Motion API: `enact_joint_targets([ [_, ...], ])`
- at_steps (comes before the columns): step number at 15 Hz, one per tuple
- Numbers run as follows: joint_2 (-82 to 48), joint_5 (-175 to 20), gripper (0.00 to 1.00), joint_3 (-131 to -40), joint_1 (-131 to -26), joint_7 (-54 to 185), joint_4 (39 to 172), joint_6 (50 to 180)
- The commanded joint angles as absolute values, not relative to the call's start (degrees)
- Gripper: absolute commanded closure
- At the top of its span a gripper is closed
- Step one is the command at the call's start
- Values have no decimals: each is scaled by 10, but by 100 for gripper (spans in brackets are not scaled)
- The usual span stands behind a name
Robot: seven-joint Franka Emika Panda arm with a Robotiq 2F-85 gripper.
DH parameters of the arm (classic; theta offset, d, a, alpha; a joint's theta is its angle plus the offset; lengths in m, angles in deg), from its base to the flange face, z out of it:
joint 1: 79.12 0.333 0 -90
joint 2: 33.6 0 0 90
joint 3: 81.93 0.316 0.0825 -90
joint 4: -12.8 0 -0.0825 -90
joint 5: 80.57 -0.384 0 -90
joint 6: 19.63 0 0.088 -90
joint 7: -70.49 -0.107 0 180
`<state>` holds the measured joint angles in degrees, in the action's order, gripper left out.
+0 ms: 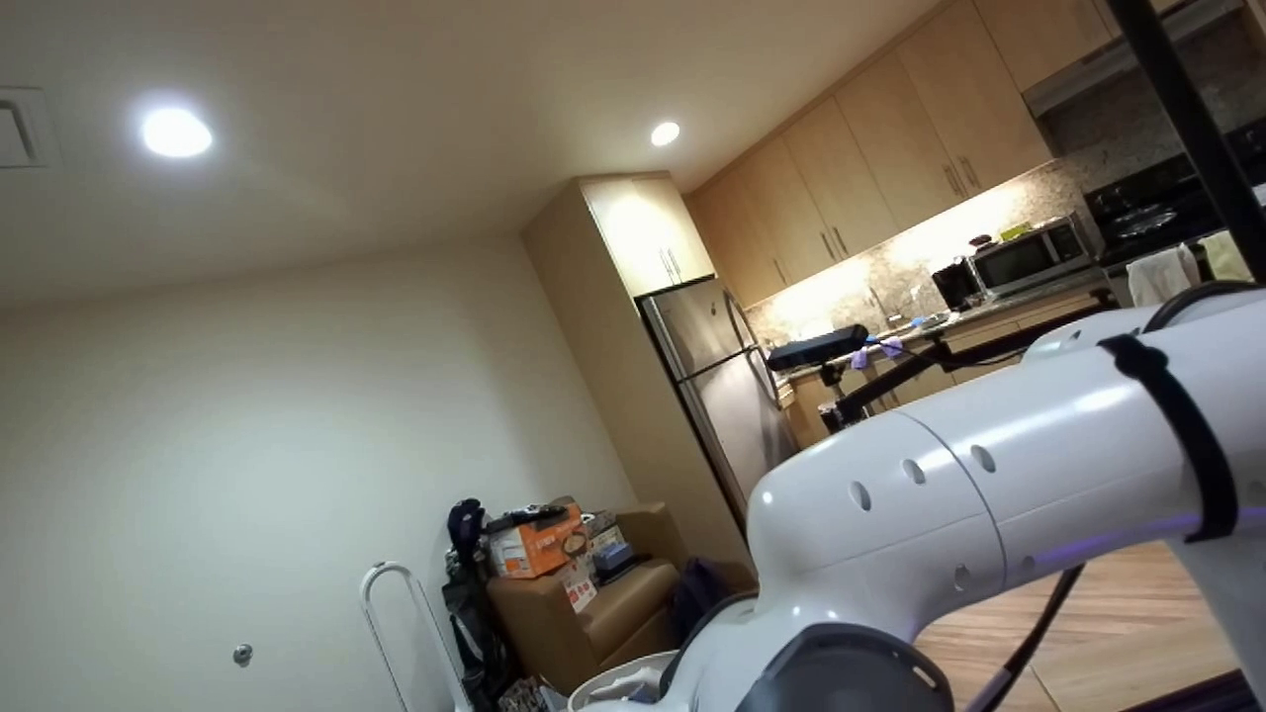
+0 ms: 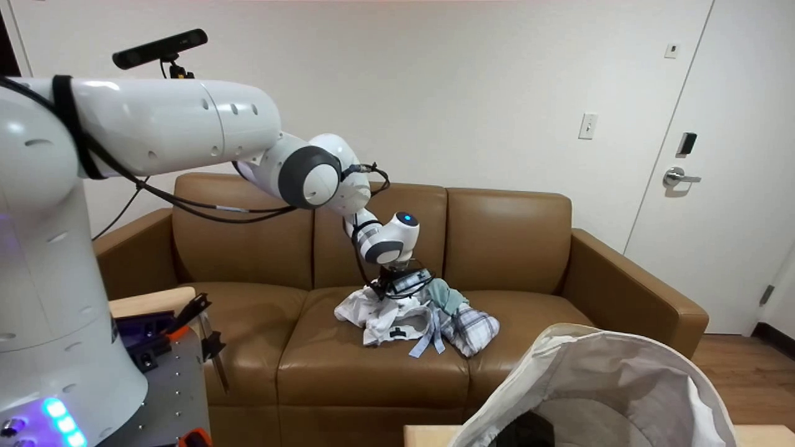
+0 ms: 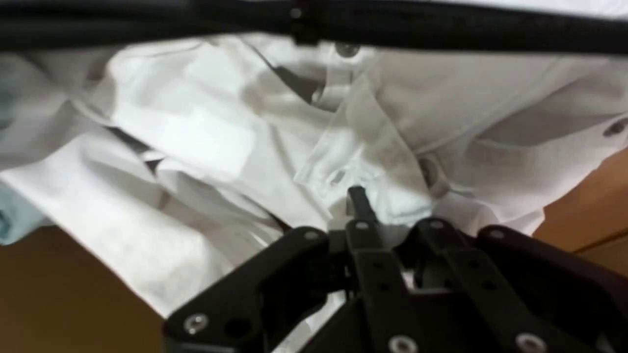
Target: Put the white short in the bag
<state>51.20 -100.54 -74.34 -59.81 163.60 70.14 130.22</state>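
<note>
The white garment [image 2: 379, 326], with buttons and a buttonhole, lies crumpled on the middle of the brown sofa in an exterior view. It fills most of the wrist view [image 3: 196, 127]. My gripper [image 3: 385, 208] points down into it, with the fingers close together and a bunched fold of white cloth between them. The right fingertip is hidden by the cloth. In an exterior view the gripper [image 2: 400, 284] sits low on the heap. The bag [image 2: 627, 379], pale cloth with a wide open top, stands at the front right, with something dark inside.
A green cloth [image 2: 444, 297] and a plaid cloth [image 2: 475, 329] lie against the white garment on the sofa [image 2: 372, 379]. The bag stands on a wooden surface [image 2: 428, 436]. The sofa's right armrest [image 2: 640, 295] rises behind the bag. A camera [image 1: 819, 348] stands near the arm.
</note>
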Motion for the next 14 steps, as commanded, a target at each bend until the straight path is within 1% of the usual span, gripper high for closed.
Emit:
enact_joint_targets([
  [1,511,-905,92,-746,-618,1561,640,1338],
  [4,507,-839,92,-776,-617,1484,590,1358],
  [5,488,-864,92,-816,-601,1475,598,1368],
  [8,439,-853,92,-892,-569,1397,623,1409],
  [9,477,-869,85,-846,-592,1451,594,1383],
  [11,459,-869,85,-878,-577,1422,595,1387],
  [14,455,-869,85,-883,-572,1418,598,1387],
])
